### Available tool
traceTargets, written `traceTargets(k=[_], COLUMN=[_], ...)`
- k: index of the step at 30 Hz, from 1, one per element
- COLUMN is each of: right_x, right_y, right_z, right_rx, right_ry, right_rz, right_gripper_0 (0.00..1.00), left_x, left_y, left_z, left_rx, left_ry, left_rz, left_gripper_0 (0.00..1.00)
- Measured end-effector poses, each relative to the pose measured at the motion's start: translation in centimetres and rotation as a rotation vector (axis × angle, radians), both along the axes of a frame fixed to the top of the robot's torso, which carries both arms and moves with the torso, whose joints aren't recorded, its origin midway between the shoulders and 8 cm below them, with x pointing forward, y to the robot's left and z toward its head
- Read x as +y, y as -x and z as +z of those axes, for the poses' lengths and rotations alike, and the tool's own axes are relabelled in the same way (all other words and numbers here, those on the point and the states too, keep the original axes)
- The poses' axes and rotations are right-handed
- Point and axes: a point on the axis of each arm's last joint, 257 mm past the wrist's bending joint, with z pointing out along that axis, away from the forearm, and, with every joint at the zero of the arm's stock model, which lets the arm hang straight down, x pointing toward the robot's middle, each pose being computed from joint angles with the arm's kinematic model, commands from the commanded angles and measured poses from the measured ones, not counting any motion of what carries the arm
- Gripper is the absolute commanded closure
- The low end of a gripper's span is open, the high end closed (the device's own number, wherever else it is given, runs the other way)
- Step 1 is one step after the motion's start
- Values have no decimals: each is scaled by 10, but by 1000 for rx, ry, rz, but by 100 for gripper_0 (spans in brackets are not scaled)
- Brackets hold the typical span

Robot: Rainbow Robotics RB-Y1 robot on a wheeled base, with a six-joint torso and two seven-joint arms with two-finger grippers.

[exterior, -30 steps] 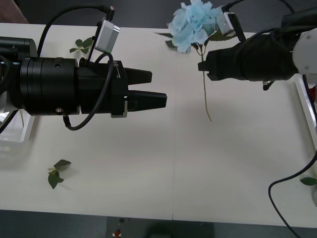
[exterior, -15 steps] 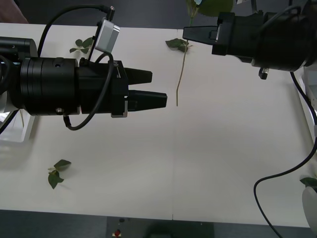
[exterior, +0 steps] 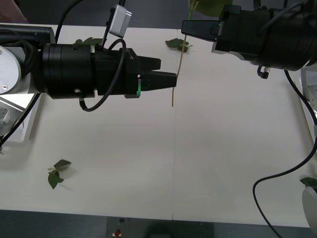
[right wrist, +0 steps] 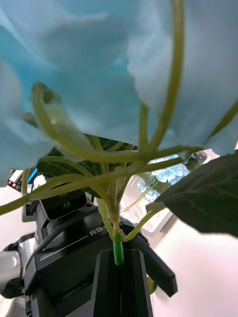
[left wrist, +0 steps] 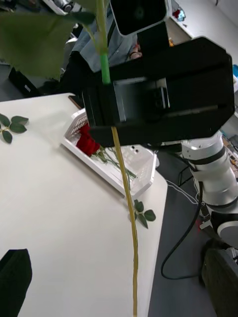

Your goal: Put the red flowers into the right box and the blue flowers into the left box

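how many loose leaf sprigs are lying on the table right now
4 leaf sprigs: one front left, one at the far edge behind the left arm, one far centre, one at the right edge. The arms may hide more.

blue flowers bloom out of sight beyond the front view's top edge.

Black cylindrical arms, looped black cables, grey wrist cameras, black jaws.

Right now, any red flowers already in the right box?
Yes: in the left wrist view, red flowers lie inside the right box, behind the right gripper.
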Motion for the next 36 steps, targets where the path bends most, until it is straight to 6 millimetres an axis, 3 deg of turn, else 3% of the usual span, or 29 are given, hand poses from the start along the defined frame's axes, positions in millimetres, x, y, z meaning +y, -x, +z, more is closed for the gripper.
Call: traceTargets(k=[7,8,9,10,11,13,28,29,30,31,32,33,36], right_x=[0,0,0,0,0,0,0,0,0,0,0,0,0], right_y=[0,0,0,0,0,0,0,0,0,0,0,0,0], right_z=[0,0,0,0,0,0,0,0,0,0,0,0,0], right_rx=[0,0,0,0,0,0,0,0,0,0,0,0,0], right_ry=[0,0,0,0,0,0,0,0,0,0,0,0,0], right_rz=[0,0,0,0,0,0,0,0,0,0,0,0,0], right_gripper_0=[100,100,100,100,100,100,100,85,53,38,13,0,0], left_x=[-25,-27,-29,-31,-32,-34,-33,-33,-33,-33,-33,-33,-34], left_y=[-6,-5,-3,-2,0,2,1,1,1,1,1,1,0], left_z=[-7,-9,-11,-12,-14,-18,-20,-20,-20,-20,-20,-20,-19], left_rx=[31,34,35,37,40,45,76,76,76,76,76,76,75], left_ry=[-17,-22,-26,-30,-33,-38,-25,-25,-25,-25,-25,-25,-23], left_rz=[-40,-46,-52,-56,-61,-67,-69,-69,-69,-69,-69,-69,-68], left_gripper_0=[0,7,38,55,86,100,100,100,100,100,100,100,100])
